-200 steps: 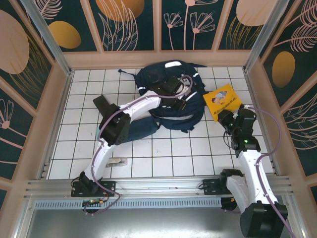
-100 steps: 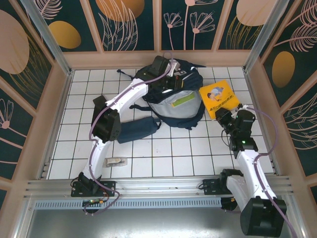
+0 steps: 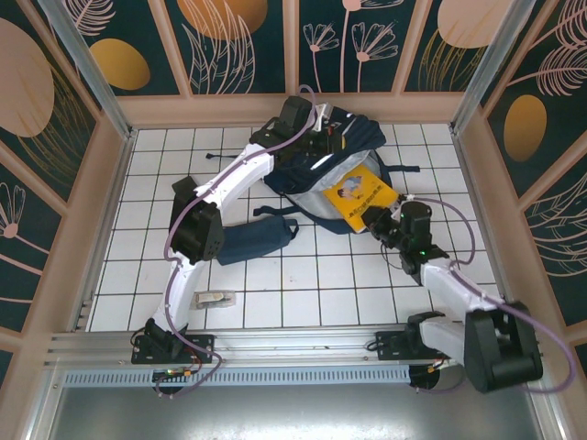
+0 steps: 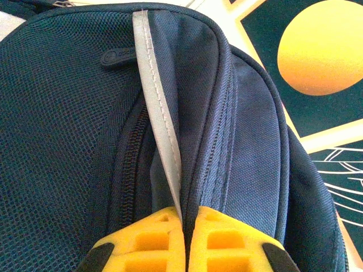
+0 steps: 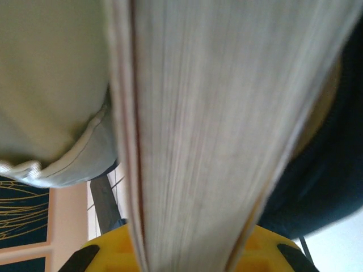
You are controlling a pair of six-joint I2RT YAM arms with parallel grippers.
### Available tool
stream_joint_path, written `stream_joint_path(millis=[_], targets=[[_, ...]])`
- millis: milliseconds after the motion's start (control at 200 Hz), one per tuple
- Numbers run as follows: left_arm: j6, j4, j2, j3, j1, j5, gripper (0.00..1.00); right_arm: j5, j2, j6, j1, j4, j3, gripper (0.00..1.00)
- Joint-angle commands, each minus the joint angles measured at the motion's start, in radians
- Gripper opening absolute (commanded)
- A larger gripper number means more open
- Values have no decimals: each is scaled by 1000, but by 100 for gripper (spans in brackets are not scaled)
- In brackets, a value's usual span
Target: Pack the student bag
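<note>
Overhead, the student bag (image 3: 362,139) lay at the far middle of the white-tiled table (image 3: 303,284). The left gripper (image 4: 182,220) was clenched on the bag's white reflective stripe (image 4: 157,113). The right gripper (image 3: 382,218) grasped a yellow book (image 3: 358,196), which lay across the bag's open mouth, against its pale lining (image 3: 316,197).

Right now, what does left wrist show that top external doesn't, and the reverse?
Left wrist: a close look at the left jaws shut on the white reflective stripe, with a zipper running beside it. Top external: the yellow book in the right jaws, over the open mouth of the student bag, and a navy pouch on the tiles. Both: the student bag's navy fabric.
</note>
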Motion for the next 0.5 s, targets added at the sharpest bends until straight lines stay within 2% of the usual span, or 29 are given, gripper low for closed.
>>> stream_joint_path(millis=[0,240,370,455,495], targets=[[-10,139,-80,20,2,56,0,-6,128,-14,14,292,117,0],[-12,154,-94,-7,1,57,0,-104,505,-14,27,425,370,0],[-24,167,-87,-3,3,54,0,-178,648,11,28,426,493,0],[-35,178,-87,-2,7,56,0,-199,698,-6,26,350,552,13],[-42,185,-88,-2,12,60,0,-206,711,-30,24,290,577,30]])
